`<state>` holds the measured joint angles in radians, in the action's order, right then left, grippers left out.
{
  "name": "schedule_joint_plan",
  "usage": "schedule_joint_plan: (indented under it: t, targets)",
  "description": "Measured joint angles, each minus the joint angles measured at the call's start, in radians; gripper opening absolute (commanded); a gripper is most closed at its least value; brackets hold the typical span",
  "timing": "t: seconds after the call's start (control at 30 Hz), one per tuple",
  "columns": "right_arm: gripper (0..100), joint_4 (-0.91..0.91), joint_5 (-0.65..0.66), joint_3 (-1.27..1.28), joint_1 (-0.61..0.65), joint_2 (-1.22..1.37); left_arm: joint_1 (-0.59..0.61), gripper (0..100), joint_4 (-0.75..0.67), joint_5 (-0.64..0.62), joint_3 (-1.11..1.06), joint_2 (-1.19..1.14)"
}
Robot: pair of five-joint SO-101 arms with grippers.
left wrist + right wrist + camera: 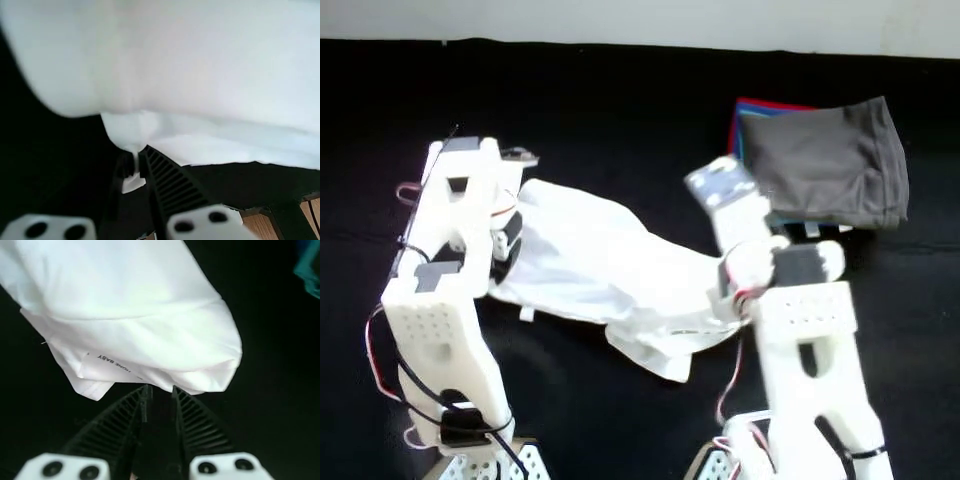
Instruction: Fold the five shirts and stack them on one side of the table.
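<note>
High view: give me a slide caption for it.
Left arm and right arm flank a crumpled white shirt on the black table; grey shirt tops the stack at far right.

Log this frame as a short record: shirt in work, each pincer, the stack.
shirt in work: white shirt, crumpled, stretched between the two arms
left pincer: shut on the white shirt's edge
right pincer: at the shirt's opposite end, grip unclear
stack: grey shirt on top of coloured folded ones, far right in the high view
table: black
</note>
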<state>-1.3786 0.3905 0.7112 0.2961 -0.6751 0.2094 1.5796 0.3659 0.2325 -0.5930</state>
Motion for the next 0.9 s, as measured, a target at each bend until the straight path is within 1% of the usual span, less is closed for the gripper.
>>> schedule_joint_plan:
  t: [0.07, 0.17, 0.27, 0.33, 0.4, 0.43, 0.53, 0.6, 0.7, 0.8, 0.9]
  targets:
    - [7.8, 0.078, 0.000, 0.101, 0.063, -0.014, 0.009, 1, 0.048, -0.008, 0.077, 0.000]
    - [13.9, 0.193, 0.000, 0.204, 0.123, 0.003, 0.044, 1, 0.083, -0.051, 0.190, 0.000]
    - [20.0, 0.269, -0.002, 0.213, 0.140, 0.087, 0.058, 1, 0.094, -0.060, 0.242, 0.000]
    - [20.8, 0.302, -0.005, 0.206, 0.141, 0.173, 0.058, 1, 0.094, -0.060, 0.250, 0.000]
    - [18.2, 0.319, -0.008, 0.160, 0.141, 0.269, 0.058, 1, 0.104, -0.060, 0.258, 0.000]
    - [14.8, 0.321, -0.009, 0.129, 0.141, 0.316, 0.066, 1, 0.112, -0.060, 0.262, 0.000]
    - [0.2, 0.321, -0.009, 0.041, 0.123, 0.405, 0.098, 1, 0.132, -0.060, 0.272, -0.002]
    - [1.9, 0.316, -0.009, 0.000, 0.112, 0.407, 0.132, 1, 0.137, -0.060, 0.275, -0.002]
    - [0.5, 0.252, -0.009, -0.044, 0.112, 0.370, 0.201, 1, 0.138, -0.060, 0.275, -0.002]
    - [0.5, 0.189, -0.009, -0.068, 0.126, 0.262, 0.262, 1, 0.147, -0.060, 0.275, -0.002]
    - [0.5, 0.140, -0.009, -0.069, 0.173, 0.146, 0.296, 1, 0.167, -0.031, 0.269, -0.002]
